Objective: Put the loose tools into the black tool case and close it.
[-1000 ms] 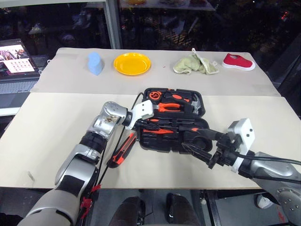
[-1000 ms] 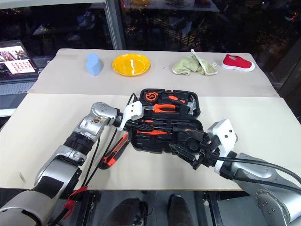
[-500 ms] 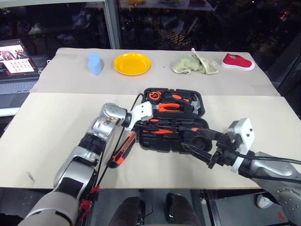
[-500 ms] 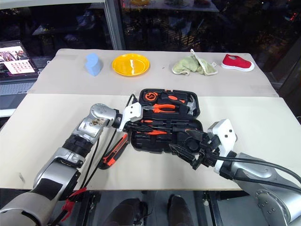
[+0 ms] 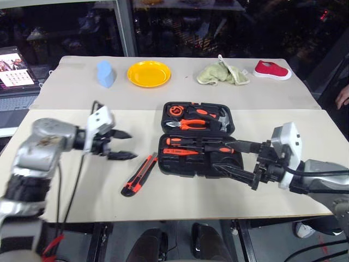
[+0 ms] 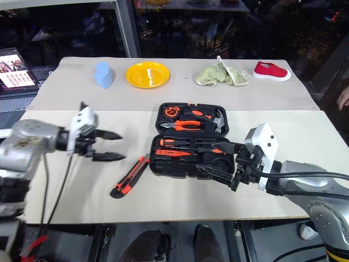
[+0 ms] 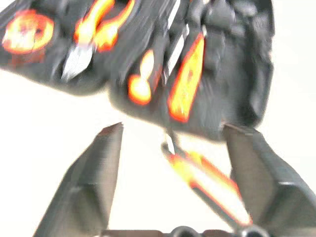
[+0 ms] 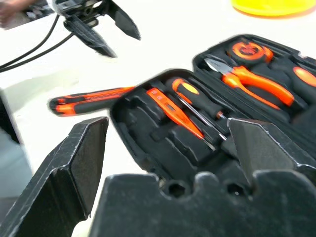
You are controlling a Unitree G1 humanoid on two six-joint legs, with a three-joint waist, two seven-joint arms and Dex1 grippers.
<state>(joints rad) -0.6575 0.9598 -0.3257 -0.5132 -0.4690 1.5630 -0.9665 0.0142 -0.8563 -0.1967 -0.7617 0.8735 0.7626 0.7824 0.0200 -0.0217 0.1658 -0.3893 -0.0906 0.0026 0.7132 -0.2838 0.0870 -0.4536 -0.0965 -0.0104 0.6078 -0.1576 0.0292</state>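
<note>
- The black tool case (image 5: 197, 141) lay open on the table (image 5: 65, 180).
- The utility knife (image 5: 139, 175) lay beside it.
- The left gripper (image 5: 121, 145) and right gripper (image 5: 233, 159) were wide open, holding nothing.

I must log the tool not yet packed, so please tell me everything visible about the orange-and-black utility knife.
The utility knife is slim, with a black body, orange stripes and a black near end, and looks like plastic. It lies flat and slanted on the beige table, just left of the open black tool case, apart from it. Nothing touches it except the table. The open left pincer hovers beside it, further left.
</note>
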